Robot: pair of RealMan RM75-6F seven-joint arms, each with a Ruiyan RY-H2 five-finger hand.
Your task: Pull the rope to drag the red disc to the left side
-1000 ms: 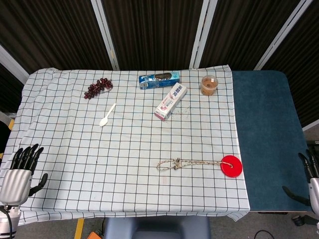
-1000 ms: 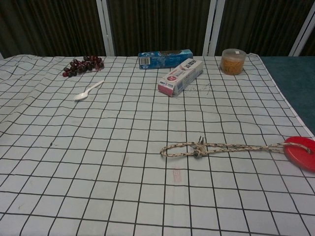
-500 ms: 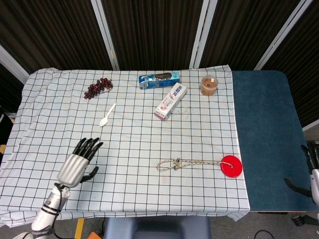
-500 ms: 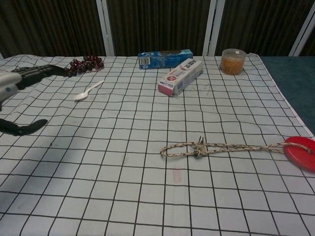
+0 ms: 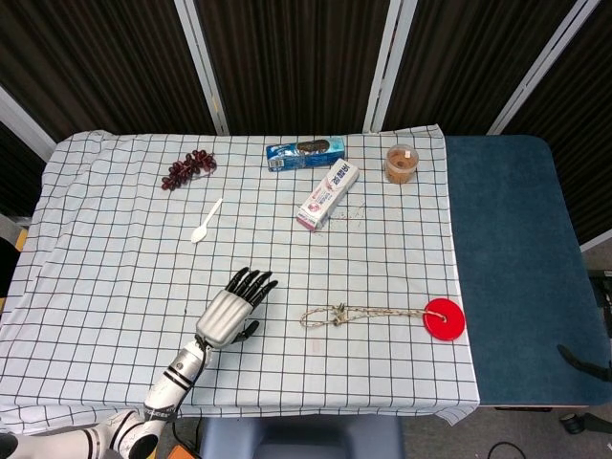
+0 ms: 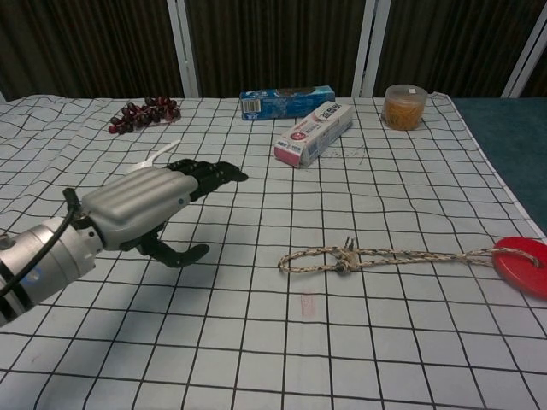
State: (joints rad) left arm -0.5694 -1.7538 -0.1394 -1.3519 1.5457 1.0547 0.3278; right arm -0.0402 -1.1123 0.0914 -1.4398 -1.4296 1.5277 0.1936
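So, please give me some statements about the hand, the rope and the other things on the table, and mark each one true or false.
1. The left hand already holds the rope. False: it is open, apart from the rope, on its left.
2. The rope is attached to the red disc. True.
3. The red disc lies near the cloth's right edge. True.
4. The white spoon lies on the blue table part. False: it lies on the checked cloth.
5. The grapes are at the far left of the cloth. True.
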